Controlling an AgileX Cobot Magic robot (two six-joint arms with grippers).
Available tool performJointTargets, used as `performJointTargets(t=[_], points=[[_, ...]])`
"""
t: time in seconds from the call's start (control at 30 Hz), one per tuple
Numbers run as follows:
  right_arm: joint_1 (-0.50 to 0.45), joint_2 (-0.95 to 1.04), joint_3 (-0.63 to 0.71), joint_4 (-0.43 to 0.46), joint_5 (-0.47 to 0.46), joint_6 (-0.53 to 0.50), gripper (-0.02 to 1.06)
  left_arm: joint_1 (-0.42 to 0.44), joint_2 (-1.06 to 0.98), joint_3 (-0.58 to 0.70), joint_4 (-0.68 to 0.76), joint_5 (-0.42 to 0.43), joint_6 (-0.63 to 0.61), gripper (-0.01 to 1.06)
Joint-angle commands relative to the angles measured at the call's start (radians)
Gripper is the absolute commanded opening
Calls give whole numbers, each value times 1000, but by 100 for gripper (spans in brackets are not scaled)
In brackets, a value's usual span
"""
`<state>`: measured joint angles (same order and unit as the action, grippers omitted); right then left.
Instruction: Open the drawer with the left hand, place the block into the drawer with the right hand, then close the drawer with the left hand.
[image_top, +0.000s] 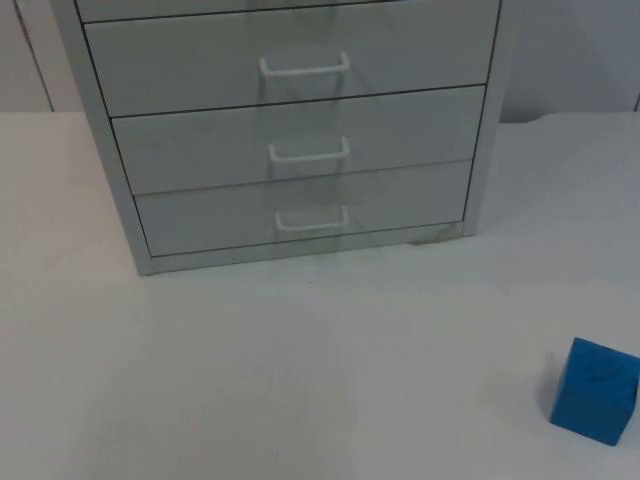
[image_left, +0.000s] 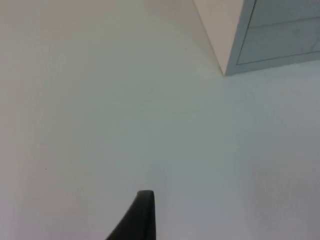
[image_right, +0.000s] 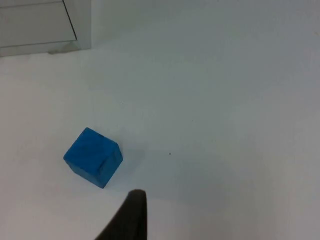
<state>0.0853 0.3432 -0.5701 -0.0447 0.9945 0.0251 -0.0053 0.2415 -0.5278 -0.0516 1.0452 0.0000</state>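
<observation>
All drawers (image_top: 300, 205) shut; my left claw (image_left: 142, 220) waits clear; right claw (image_right: 131, 217) hovers near block (image_right: 93, 157); grips I cannot tell.

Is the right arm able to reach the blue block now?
Probably yes. The blue block sits alone on the white table, apart from the drawer cabinet, with nothing around it. The right wrist view looks straight onto it, with bare table between.

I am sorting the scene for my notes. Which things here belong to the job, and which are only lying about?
For the job:
- drawers, all shut
- block, blue, on the table right of the drawers, apart from them
- left claw, over bare table
- right claw, near the block

Lying about:
- nothing besides the table
</observation>
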Motion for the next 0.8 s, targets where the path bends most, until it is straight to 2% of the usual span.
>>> performJointTargets(t=[0.0, 0.33, 0.53, 0.77], points=[[-6, 85, -24, -3, -50, -1, 105, -6, 67, -19, -15, -26, -8, 105], [-6, 418, -62, -4, -175, -17, 105, -6, 337, -27, -15, -120, -8, 105], [-6, 574, -62, -4, -177, -17, 105, -6, 470, -27, -15, -192, -8, 105], [-6, 656, -62, -2, -179, -15, 105, -6, 540, -27, -15, -208, -8, 105]])
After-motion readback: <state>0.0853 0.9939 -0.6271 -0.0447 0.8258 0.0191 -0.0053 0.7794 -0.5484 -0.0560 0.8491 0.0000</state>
